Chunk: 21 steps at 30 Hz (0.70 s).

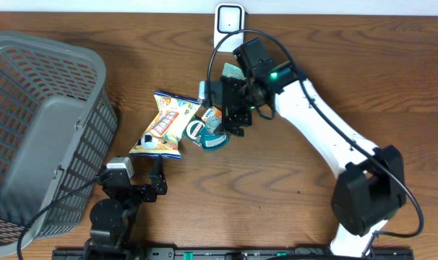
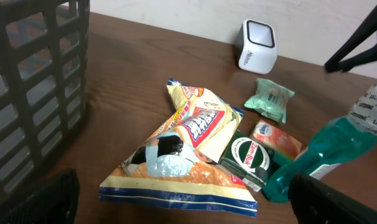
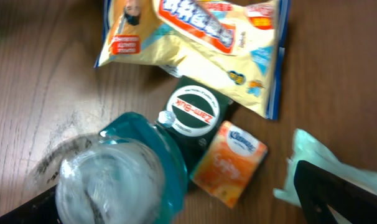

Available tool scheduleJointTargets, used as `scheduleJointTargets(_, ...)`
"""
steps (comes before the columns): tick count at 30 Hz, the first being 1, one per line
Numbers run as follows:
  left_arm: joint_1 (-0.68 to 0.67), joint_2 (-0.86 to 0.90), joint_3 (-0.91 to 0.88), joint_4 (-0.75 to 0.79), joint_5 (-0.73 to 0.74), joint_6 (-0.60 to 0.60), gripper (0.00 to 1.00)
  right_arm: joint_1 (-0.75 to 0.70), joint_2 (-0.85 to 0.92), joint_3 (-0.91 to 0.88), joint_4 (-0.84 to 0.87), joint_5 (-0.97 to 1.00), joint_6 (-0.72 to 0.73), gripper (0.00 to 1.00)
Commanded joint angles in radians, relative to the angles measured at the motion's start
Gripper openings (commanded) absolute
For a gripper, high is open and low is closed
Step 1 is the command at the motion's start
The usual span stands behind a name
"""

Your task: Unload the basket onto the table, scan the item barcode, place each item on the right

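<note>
A pile of items lies mid-table: a yellow snack bag (image 1: 165, 124) (image 2: 188, 143) (image 3: 195, 37), a teal bottle (image 1: 213, 139) (image 2: 328, 152) (image 3: 114, 180) standing upright, a green Zam-Buk box (image 2: 251, 158) (image 3: 191, 112), an orange tissue pack (image 2: 275, 138) (image 3: 229, 162) and a mint-green packet (image 1: 232, 71) (image 2: 269, 98). The white barcode scanner (image 1: 228, 18) (image 2: 257, 45) stands at the table's far edge. My right gripper (image 1: 230, 115) (image 3: 188, 199) hovers open above the bottle and tissue pack, holding nothing. My left gripper (image 1: 136, 173) (image 2: 185, 205) is open and empty, just short of the snack bag's near edge.
A large grey mesh basket (image 1: 38, 130) (image 2: 33, 81) fills the table's left side. The right arm (image 1: 320, 130) reaches in from the lower right, with its cable looping near the scanner.
</note>
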Motion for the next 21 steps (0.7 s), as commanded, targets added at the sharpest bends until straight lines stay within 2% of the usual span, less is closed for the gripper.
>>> scheduleJointTargets(1, 0.005, -0.005, -0.017, -0.021, 0.009, -0.005, 0.98, 0.006, 0.023, 0.003, -0.005, -0.079, -0.058, 0.99)
scheduleJointTargets(9, 0.005, -0.005, -0.017, -0.021, 0.009, -0.005, 0.98, 0.022, 0.071, 0.003, -0.006, -0.142, -0.066, 0.98)
scheduleJointTargets(14, 0.005, -0.005, -0.017, -0.021, 0.009, -0.005, 0.98, 0.050, 0.140, 0.003, -0.003, -0.128, -0.066, 0.94)
scheduleJointTargets(15, 0.005, -0.005, -0.017, -0.021, 0.009, -0.005, 0.98, 0.058, 0.144, 0.003, -0.003, -0.114, -0.066, 0.90)
scheduleJointTargets(17, 0.005, -0.005, -0.017, -0.021, 0.009, -0.005, 0.98, 0.060, 0.144, 0.003, 0.005, -0.095, -0.066, 0.75)
scheduleJointTargets(21, 0.005, -0.005, -0.017, -0.021, 0.009, -0.005, 0.98, 0.059, 0.144, 0.003, 0.009, -0.093, -0.065, 0.51)
